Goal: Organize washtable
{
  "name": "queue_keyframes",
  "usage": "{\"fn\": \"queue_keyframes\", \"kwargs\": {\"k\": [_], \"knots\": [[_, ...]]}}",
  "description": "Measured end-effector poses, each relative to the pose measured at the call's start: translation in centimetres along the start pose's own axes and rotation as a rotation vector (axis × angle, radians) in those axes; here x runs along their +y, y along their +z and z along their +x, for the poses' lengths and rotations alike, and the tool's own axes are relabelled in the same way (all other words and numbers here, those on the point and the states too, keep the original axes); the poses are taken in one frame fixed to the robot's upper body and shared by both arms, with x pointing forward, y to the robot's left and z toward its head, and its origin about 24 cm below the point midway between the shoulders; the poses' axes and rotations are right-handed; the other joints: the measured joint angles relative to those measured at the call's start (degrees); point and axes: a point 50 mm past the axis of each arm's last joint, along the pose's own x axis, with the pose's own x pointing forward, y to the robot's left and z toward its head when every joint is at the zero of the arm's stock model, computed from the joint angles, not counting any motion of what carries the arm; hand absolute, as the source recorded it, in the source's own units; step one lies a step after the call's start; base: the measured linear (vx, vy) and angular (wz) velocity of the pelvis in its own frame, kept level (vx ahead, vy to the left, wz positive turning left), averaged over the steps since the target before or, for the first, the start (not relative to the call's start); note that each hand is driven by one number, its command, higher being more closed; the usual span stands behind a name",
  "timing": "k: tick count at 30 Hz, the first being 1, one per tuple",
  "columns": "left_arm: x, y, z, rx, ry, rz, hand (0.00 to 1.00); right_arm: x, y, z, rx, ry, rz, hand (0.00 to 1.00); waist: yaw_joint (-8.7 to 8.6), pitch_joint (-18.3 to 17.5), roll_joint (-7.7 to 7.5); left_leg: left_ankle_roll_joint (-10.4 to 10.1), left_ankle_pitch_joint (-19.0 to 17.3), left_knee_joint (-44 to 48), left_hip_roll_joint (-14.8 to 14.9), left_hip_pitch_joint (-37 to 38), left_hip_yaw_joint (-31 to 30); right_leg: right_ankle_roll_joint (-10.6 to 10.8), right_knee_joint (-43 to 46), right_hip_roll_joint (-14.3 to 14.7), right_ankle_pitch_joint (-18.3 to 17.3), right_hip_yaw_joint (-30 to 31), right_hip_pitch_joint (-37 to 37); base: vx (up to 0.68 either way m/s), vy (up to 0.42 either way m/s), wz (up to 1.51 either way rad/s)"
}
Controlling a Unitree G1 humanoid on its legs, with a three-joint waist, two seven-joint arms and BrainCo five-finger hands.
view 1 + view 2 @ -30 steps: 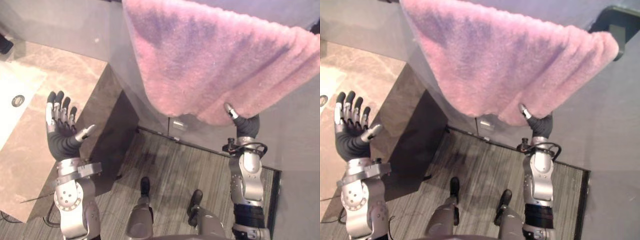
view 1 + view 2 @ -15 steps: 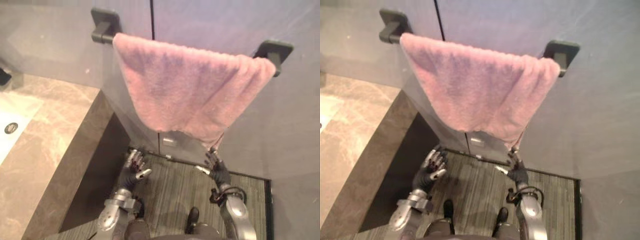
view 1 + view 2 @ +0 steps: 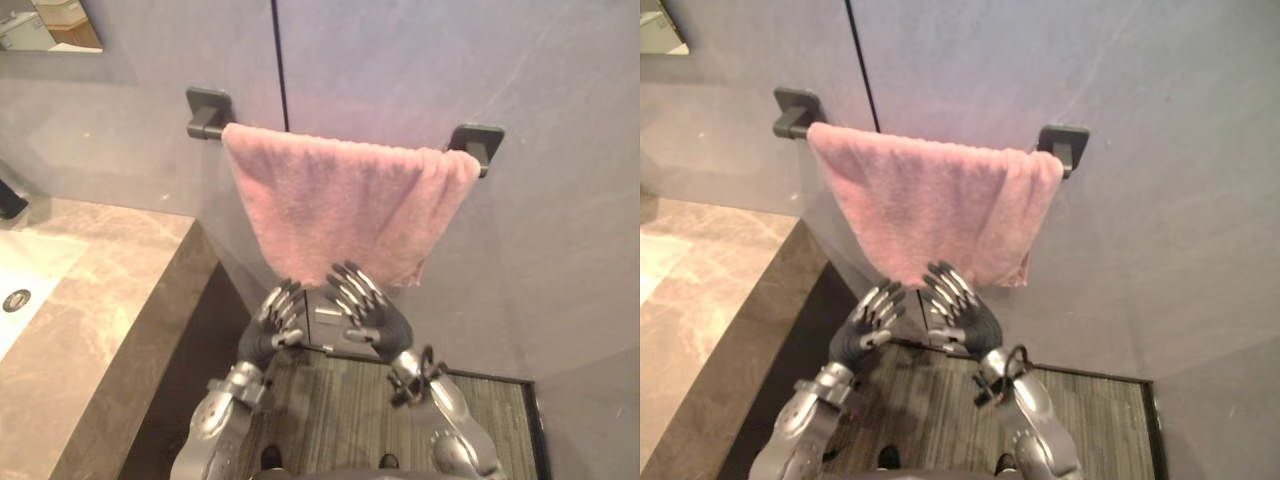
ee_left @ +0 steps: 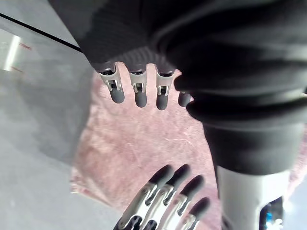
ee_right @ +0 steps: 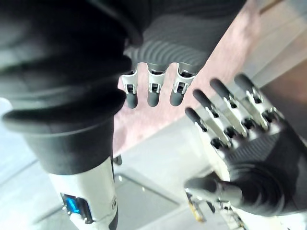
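A pink towel (image 3: pixel 340 205) hangs folded over a dark bar between two wall brackets (image 3: pixel 208 112) on the grey wall. Both hands are raised side by side just below the towel's lower edge. My left hand (image 3: pixel 272 325) and my right hand (image 3: pixel 372 315) are open with straight fingers and hold nothing. The right fingertips overlap the towel's lowest fold; whether they touch it I cannot tell. In the left wrist view my left hand's fingers (image 4: pixel 140 93) point at the towel (image 4: pixel 139 143). In the right wrist view my right hand's fingers (image 5: pixel 153 88) sit beside my left hand (image 5: pixel 249 167).
A brown marble counter (image 3: pixel 90 330) runs along the left, with a white sink basin (image 3: pixel 20 290) at its far left. A mirror corner (image 3: pixel 50 25) shows at the top left. Grey striped floor (image 3: pixel 340 420) lies below the towel.
The view has pulled back and tilted up, so the whole bar shows. My left hand came in from over the counter and both hands now stand together under the towel.
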Motion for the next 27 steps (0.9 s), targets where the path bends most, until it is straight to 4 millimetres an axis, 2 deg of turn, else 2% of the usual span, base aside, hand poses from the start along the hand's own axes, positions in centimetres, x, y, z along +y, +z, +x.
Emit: {"fn": "queue_keyframes", "kwargs": {"k": [4, 6, 12, 17, 23, 27], "knots": [[0.3, 2.7, 3.2, -0.135, -0.003, 0.05, 0.0, 0.5, 1.9, 4.3, -0.069, 0.071, -0.074, 0.0, 0.18, 0.04, 0.12, 0.31, 1.4, -0.2, -0.11, -2.83, -0.42, -0.28, -0.87, 0.11, 1.4, -0.26, -2.29, -0.08, 0.014, 0.03], [1.0, 5.0, 5.2, -0.229, 0.025, 0.081, 0.0, 1.0, 3.4, 6.4, -0.13, 0.088, -0.117, 0.0, 0.17, 0.32, 0.56, 0.49, 3.59, -2.13, -0.17, -6.2, -0.6, -0.68, -1.86, 0.4, 2.96, -0.59, -5.93, -0.08, -0.005, 0.04], [1.6, 7.9, 7.3, -0.317, 0.047, 0.133, 0.0, 0.5, 3.9, 6.9, -0.151, 0.047, -0.162, 0.0, 0.26, 1.25, 1.08, 0.76, 4.67, -3.16, -0.32, -8.49, -0.46, -0.71, -1.32, 0.25, 3.24, -0.72, -8.82, -0.03, 0.001, 0.02], [1.7, 10.1, 8.9, -0.383, 0.081, 0.267, 0.0, -0.9, 5.3, 6.5, -0.208, -0.037, -0.193, 0.0, 0.31, 3.56, 1.66, 0.78, 4.8, -3.17, -0.31, -9.77, -0.15, -0.72, -0.4, 0.15, 3.23, 0.03, -10.86, -0.02, -0.013, -0.06], [1.9, 11.5, 9.2, -0.446, 0.127, 0.324, 0.0, -0.3, 6.4, 6.4, -0.268, -0.021, -0.198, 0.0, 0.11, 5.11, 1.79, 0.78, 4.8, -3.16, -0.29, -10.66, 0.07, -0.73, -0.05, 0.15, 3.23, 0.3, -12.11, 0.0, -0.004, -0.02], [2.0, 11.6, 9.2, -0.449, 0.141, 0.338, 0.0, -0.2, 6.6, 6.4, -0.28, -0.014, -0.179, 0.0, 0.11, 5.27, 1.8, 0.77, 4.79, -3.17, -0.31, -10.72, 0.21, -0.73, 0.35, 0.07, 3.23, 0.49, -12.49, 0.0, 0.0, 0.0]]}}
